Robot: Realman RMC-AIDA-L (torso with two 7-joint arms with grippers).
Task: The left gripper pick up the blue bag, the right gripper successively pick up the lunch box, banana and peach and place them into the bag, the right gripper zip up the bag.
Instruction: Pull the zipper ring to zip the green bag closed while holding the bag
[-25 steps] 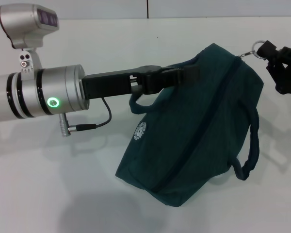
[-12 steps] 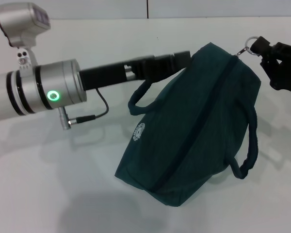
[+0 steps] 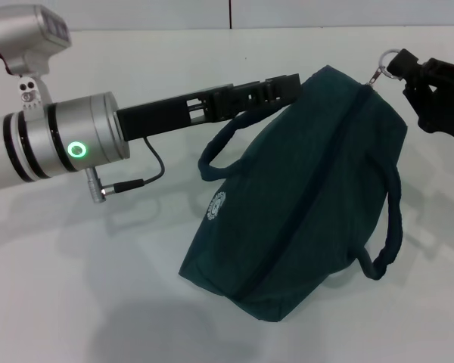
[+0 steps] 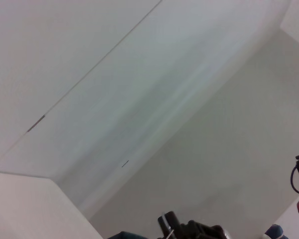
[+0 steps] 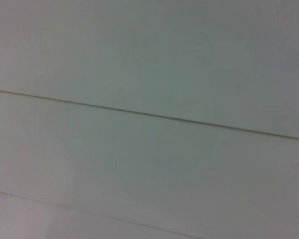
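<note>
The blue bag [image 3: 303, 197] was seen in the head view, tilted, its lower corner resting on the white tabletop [image 3: 98, 287] and its upper end lifted toward the far right. Its zipper line ran closed along the top seam as far as could be seen. A small round white logo [image 3: 219, 205] showed on the near side. One padded handle [image 3: 225, 144] looped out on the left side – another handle [image 3: 390, 227] hung down on the right.

The left end effector [image 3: 284, 89] was stretched in from the left, its black fingers lying against the upper left edge of the bag just above the looped handle; it was opening, not clenched on fabric. A green ring light [image 3: 77, 150] glowed on the silver wrist.

The right end effector [image 3: 412, 72] was at the upper right corner of the bag – clenched on the ring zipper pull [image 3: 390, 62], which stuck out from the bag's top corner.

The left wrist view showed mostly pale wall, with a dark end effector part at its edge. The right wrist view showed only a plain pale surface with a seam.
</note>
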